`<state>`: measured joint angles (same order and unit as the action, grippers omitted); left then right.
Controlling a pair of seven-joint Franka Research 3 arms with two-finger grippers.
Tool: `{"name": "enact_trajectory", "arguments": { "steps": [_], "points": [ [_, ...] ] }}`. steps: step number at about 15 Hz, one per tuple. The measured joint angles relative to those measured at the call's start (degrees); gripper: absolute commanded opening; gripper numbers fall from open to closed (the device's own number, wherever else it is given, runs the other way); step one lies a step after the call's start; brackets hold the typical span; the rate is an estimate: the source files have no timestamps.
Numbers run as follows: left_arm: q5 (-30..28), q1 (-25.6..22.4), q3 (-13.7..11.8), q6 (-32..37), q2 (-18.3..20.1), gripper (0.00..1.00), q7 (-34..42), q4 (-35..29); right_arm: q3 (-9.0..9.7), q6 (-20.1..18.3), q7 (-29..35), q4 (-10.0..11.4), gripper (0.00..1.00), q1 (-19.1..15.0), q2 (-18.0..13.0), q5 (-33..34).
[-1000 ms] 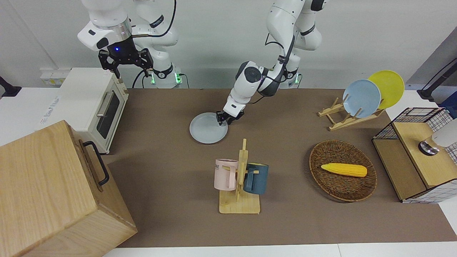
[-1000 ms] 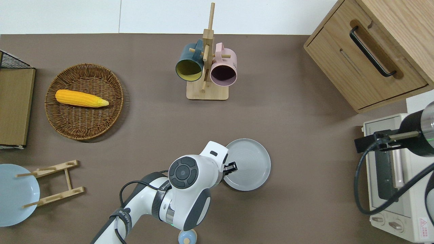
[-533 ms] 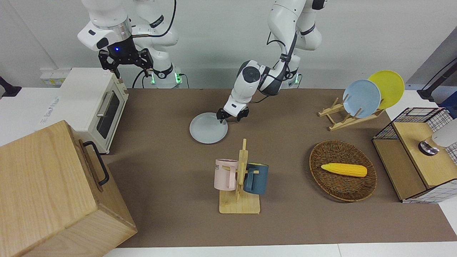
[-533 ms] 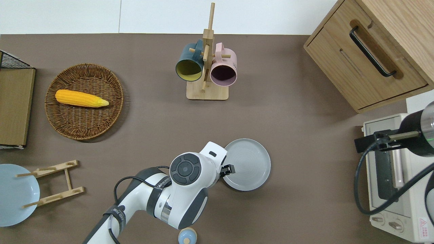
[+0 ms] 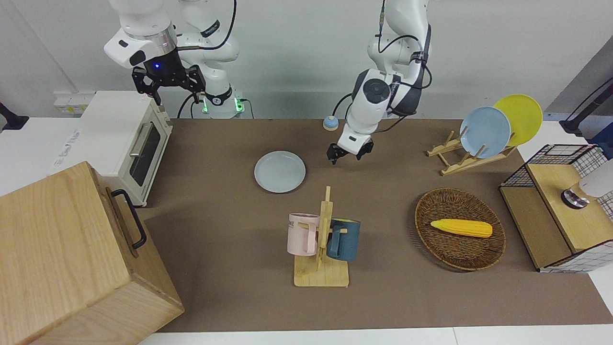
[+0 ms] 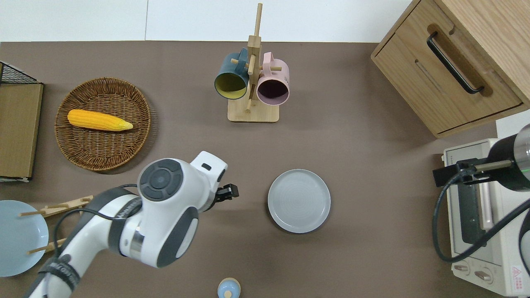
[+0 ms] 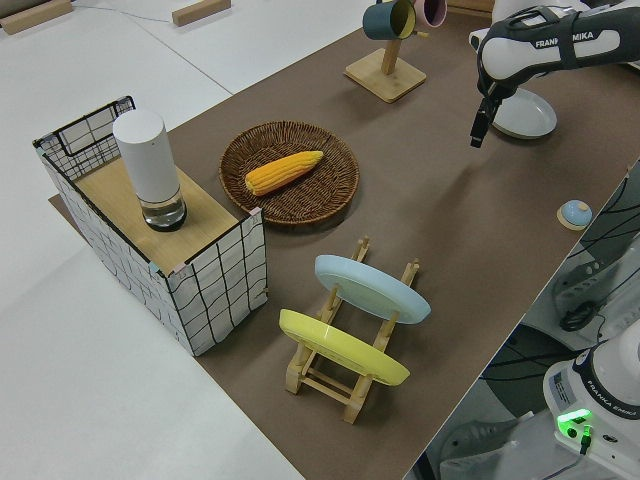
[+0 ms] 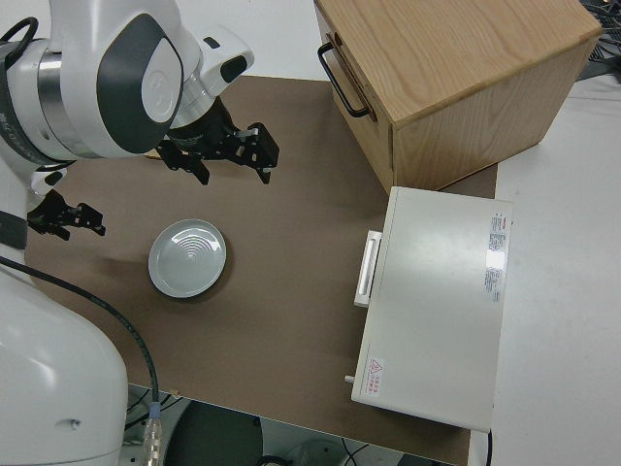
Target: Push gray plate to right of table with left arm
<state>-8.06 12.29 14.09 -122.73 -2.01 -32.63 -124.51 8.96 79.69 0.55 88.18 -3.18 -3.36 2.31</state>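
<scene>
The left gripper (image 6: 230,192) had lifted away from the gray plate (image 6: 299,200) since half a second earlier, and hung over bare table (image 6: 356,136), well apart from it; its fingers were open. The push looked finished. The plate lay flat, round and pale, mid-table. The right arm was parked.

The left hand (image 7: 479,127) hangs above the brown table (image 7: 450,230), apart from the gray plate (image 7: 525,113).
</scene>
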Motion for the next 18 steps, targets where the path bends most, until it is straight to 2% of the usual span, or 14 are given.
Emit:
{"name": "enact_trajectory", "arguments": {
  "steps": [3,6,12,14,18],
  "points": [
    [0.1,-5.8,-0.2,3.6,3.2,0.99,6.1,0.0,0.0,0.0,0.0,0.0,0.996,0.0,0.0,0.0],
    [2.4,-9.1,-0.2,4.7,5.7,0.99,6.9,0.3,0.0,0.0,0.0,0.0,0.996,0.0,0.0,0.0],
    [9.4,-10.6,-0.7,11.9,7.3,1.0,7.0,5.2,0.0,0.0,0.0,0.0,0.996,0.0,0.0,0.0],
    [10.7,-10.7,-2.6,15.4,7.9,1.0,8.6,8.3,0.0,0.0,0.0,0.0,0.996,0.0,0.0,0.0],
    [11.0,-11.3,-8.4,23.0,10.1,1.0,17.7,15.0,0.0,0.0,0.0,0.0,0.996,0.0,0.0,0.0]
  ]
}}
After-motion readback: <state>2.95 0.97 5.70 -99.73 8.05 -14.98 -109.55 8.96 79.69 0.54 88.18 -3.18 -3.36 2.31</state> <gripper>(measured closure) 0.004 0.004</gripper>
